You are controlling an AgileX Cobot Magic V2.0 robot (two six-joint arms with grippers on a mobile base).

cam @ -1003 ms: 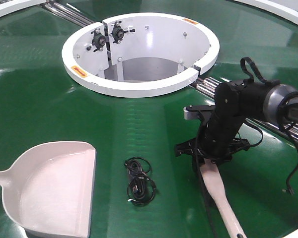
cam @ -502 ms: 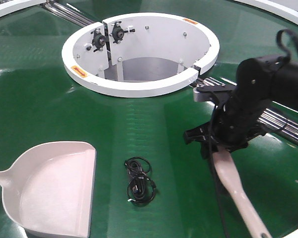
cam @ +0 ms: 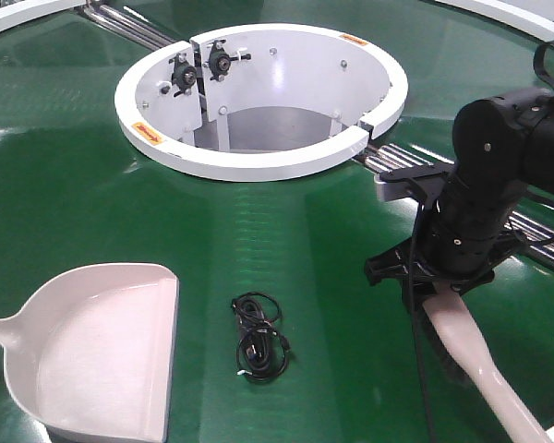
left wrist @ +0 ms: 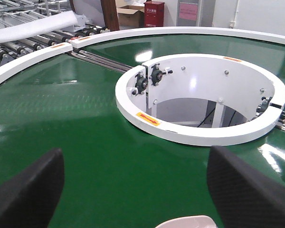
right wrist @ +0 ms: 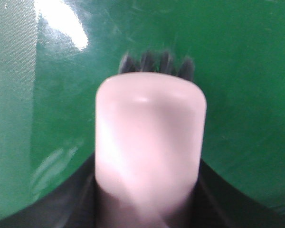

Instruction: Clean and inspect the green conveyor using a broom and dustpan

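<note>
The green conveyor (cam: 74, 185) fills the front view, with its white ring-shaped hub (cam: 258, 166) at the back. My right gripper (cam: 436, 277) is shut on the cream-pink broom (cam: 466, 341). The dark bristles face the belt and the handle runs off the lower right. In the right wrist view the broom (right wrist: 149, 137) sits between my dark fingers (right wrist: 61, 199), bristles (right wrist: 156, 64) at its far end. The dustpan (cam: 102, 351) lies on the belt at lower left. My left gripper (left wrist: 137, 185) is open, with the dustpan's edge (left wrist: 185, 222) well below it.
A coiled black cable (cam: 258, 337) lies on the belt between dustpan and broom. Steel roller rails (cam: 535, 231) run behind the right arm and at the far back (left wrist: 33, 40). The hub (left wrist: 199, 95) has an open centre with bearing blocks inside.
My right arm has carried the broom to the right across the belt, away from the cable. The dustpan and the cable have not moved.
</note>
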